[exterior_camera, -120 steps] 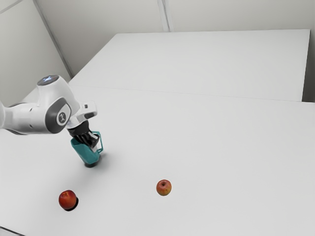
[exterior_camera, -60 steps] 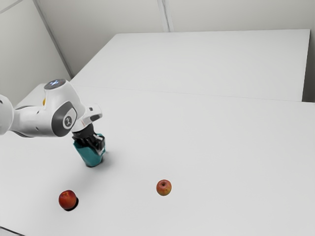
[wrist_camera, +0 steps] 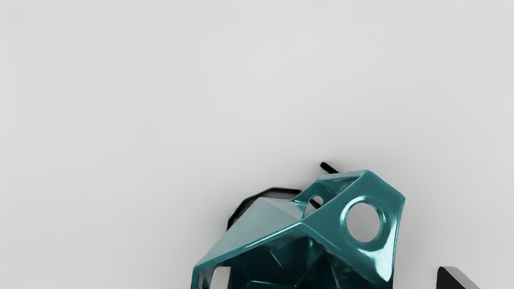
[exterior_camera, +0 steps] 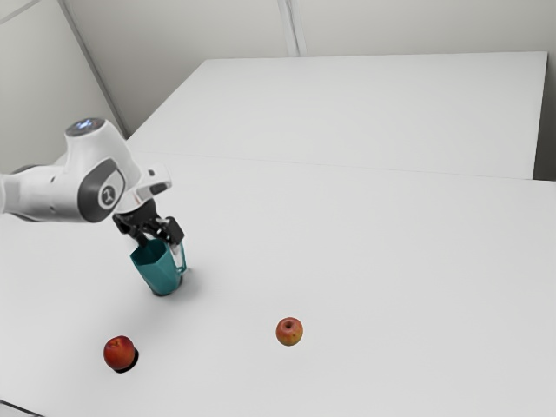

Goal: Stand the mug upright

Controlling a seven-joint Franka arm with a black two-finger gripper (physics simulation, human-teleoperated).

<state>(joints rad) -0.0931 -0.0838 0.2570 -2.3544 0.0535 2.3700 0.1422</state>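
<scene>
On the white surface (exterior_camera: pixel 382 261) stands one teal mug (exterior_camera: pixel 159 271), near the exterior view's left, its mouth facing up and its base down at the surface. Whether it leans slightly, I cannot tell. It has one handle (exterior_camera: pixel 183 258), which points toward the exterior view's right. In the wrist view the body is faceted, and two round openings can be counted in the handle, one large and one small.

Just over the mug is the one end effector (exterior_camera: pixel 160 244), released, its two fingers spread wide and clasping nothing between them. By the wrist view, one fingertip (wrist_camera: pixel 221 277) lies over the mug's mouth, just within the rim; how deep it reaches, I cannot tell. The other is out past the handle, with a gap between them. The single white arm (exterior_camera: pixel 61 193) comes in from the exterior view's left.

Two fruits sit on the same surface, both apart from the mug and from each other. One is a red-orange peach (exterior_camera: pixel 119 353), nearer the exterior camera than the mug. The other is one red and yellowish apple (exterior_camera: pixel 289 331), farther toward the exterior view's right, with its stem hollow turned up.
</scene>
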